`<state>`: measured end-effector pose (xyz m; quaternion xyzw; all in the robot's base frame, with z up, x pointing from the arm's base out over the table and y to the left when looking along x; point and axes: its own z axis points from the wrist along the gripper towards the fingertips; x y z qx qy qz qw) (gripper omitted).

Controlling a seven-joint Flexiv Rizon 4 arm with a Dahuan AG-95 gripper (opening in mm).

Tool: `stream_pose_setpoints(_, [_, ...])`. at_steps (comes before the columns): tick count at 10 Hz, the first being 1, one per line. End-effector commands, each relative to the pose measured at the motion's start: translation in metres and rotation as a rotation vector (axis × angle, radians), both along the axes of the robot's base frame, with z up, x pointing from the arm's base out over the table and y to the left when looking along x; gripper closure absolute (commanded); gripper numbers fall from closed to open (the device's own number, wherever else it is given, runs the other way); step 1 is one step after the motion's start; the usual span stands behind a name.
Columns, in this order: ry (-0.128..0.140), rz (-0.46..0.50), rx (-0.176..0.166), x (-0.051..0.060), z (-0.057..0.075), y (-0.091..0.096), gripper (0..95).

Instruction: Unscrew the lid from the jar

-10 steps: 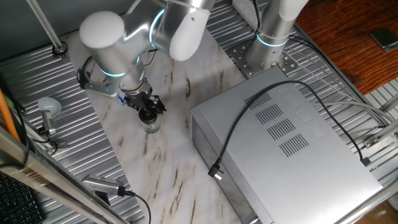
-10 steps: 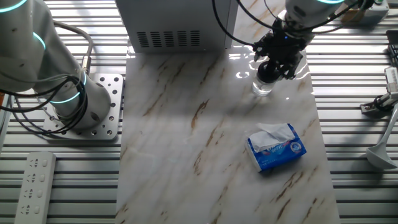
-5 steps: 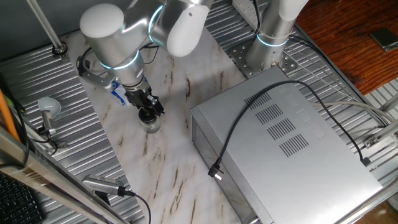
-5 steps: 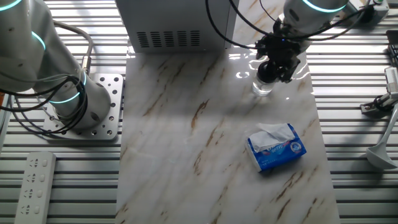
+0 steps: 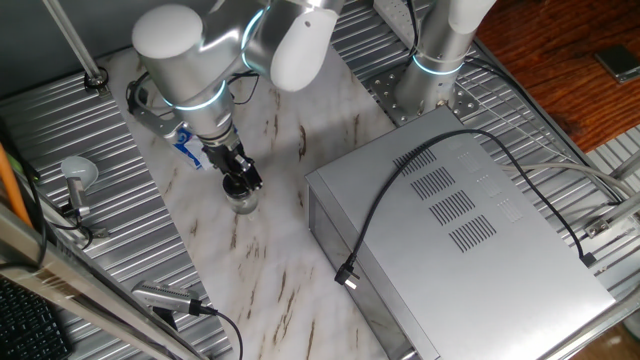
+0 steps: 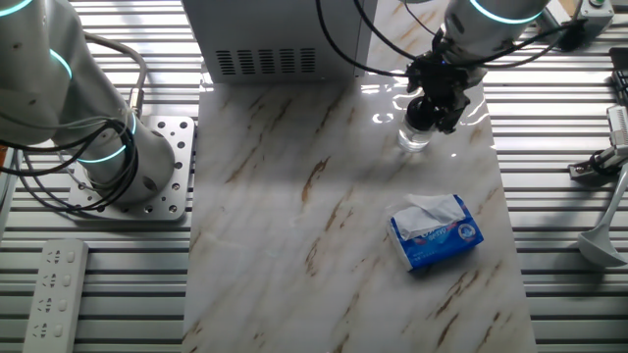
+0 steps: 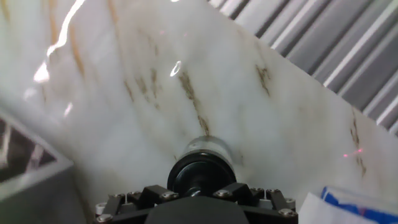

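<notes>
The small clear jar [image 5: 244, 203] stands upright on the marble board, left of the grey metal box. Its black lid [image 5: 237, 186] is on top, between my fingers. My gripper [image 5: 238, 181] comes straight down onto it and is shut on the lid. In the other fixed view the jar [image 6: 415, 138] and lid [image 6: 421, 116] sit under the gripper [image 6: 433, 106] at the board's far right. In the hand view the lid [image 7: 200, 174] fills the bottom centre with the jar's glass [image 7: 203, 148] showing past it; my gripper [image 7: 199, 188] clamps it from both sides.
The grey metal box [image 5: 450, 220] with a black cable lies right of the jar. A blue-and-white packet [image 6: 437, 232] lies on the board nearer the front. A second arm's base [image 6: 137, 167] stands at the left. Ribbed metal surrounds the board.
My wrist has turned about the jar's axis with the fingers still on the lid. The jar has stayed in place.
</notes>
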<state>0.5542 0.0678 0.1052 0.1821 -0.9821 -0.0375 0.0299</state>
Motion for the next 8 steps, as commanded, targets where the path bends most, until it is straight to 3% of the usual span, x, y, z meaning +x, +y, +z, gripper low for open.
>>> stream_pose_setpoints(1, [0.001, -0.054, -0.010, 0.0009, -0.0016, 0.0001, 19.0])
stream_pose_setpoints(8, [-0.003, -0.092, -0.017, 0.0009, -0.0017, 0.0001, 19.0])
